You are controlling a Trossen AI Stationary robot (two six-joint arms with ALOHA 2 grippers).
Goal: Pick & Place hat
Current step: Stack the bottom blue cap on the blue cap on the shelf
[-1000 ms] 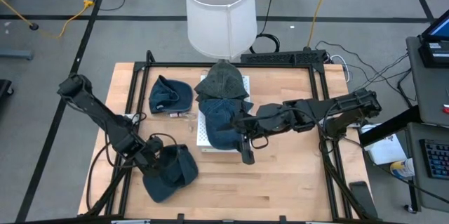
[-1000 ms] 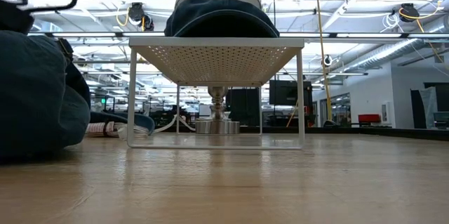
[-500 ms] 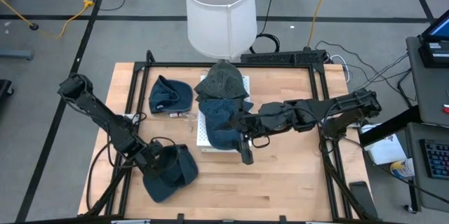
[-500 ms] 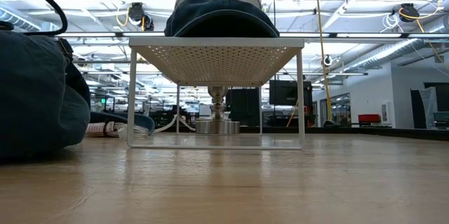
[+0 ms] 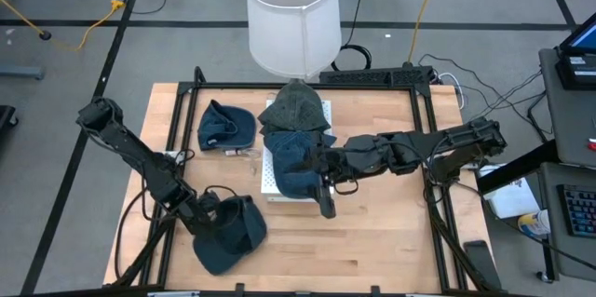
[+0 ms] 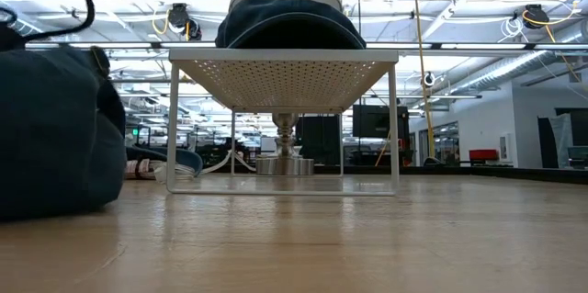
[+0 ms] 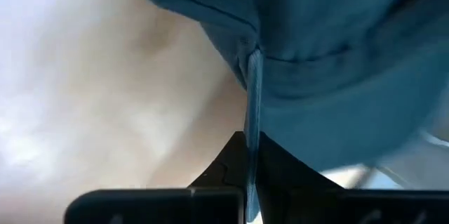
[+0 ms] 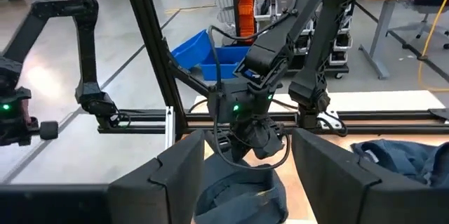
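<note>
From above, the left claw (image 5: 207, 215) sits near the front left of the wooden table (image 5: 391, 241). It is pinched shut on the edge of a dark blue hat (image 5: 228, 234) that lies there. A white rack (image 5: 270, 183) stands in the middle of the table with more hats (image 5: 293, 148) piled on it. Another blue hat (image 5: 223, 127) lies on the table to the left of the rack. The right claw (image 5: 326, 195) is just beside the rack's front right corner, with its fingers spread wide and nothing in them. A white lamp shade (image 5: 291, 16) stands behind the table.

From table height, the blue hat fills the left side, resting on the wood. The rack stands in the middle with a hat on top.

The left wrist view shows the fingers (image 7: 231, 164) squeezed tight on the hat's thin edge.

The right wrist view shows its fingers (image 8: 175, 175) wide apart, with the left arm and the blue hat far off.
</note>
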